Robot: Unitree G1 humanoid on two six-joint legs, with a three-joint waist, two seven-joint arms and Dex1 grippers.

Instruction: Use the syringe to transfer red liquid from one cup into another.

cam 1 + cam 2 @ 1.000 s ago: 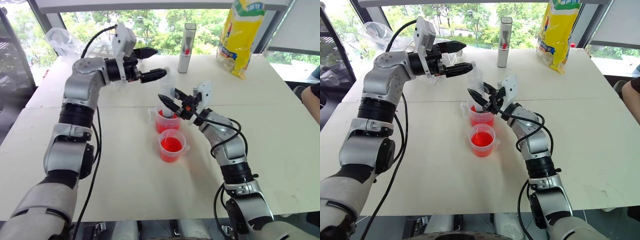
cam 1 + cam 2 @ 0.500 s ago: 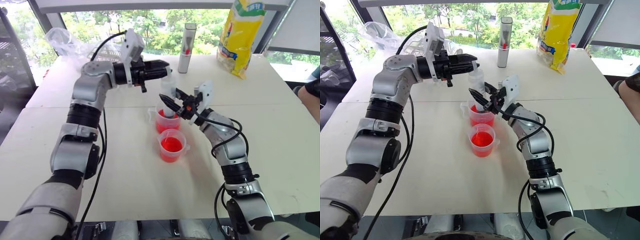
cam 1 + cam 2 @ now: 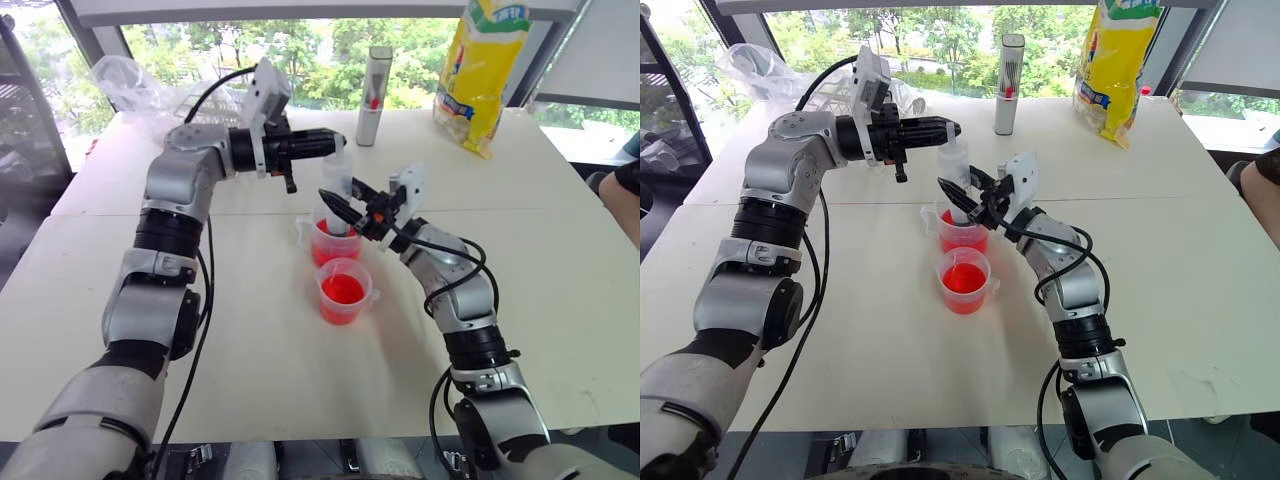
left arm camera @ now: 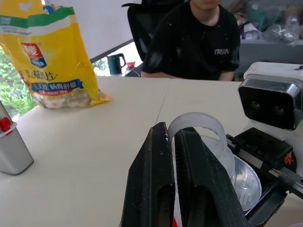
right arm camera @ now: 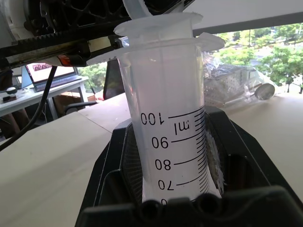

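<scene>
Left gripper (image 3: 335,143) newly shut; clear graduated syringe (image 5: 165,142)

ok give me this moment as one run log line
right hand: shut on syringe, upright in far cup | left hand: shut at plunger top | near cup: red liquid, untouched

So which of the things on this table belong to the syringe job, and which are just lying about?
In the job:
- syringe, upright in the far cup, right claw shut on its barrel
- left claw, shut at its plunger top
- near cup of red liquid

Lying about:
- yellow bag
- grey-white tube
- clear plastic bag
</scene>
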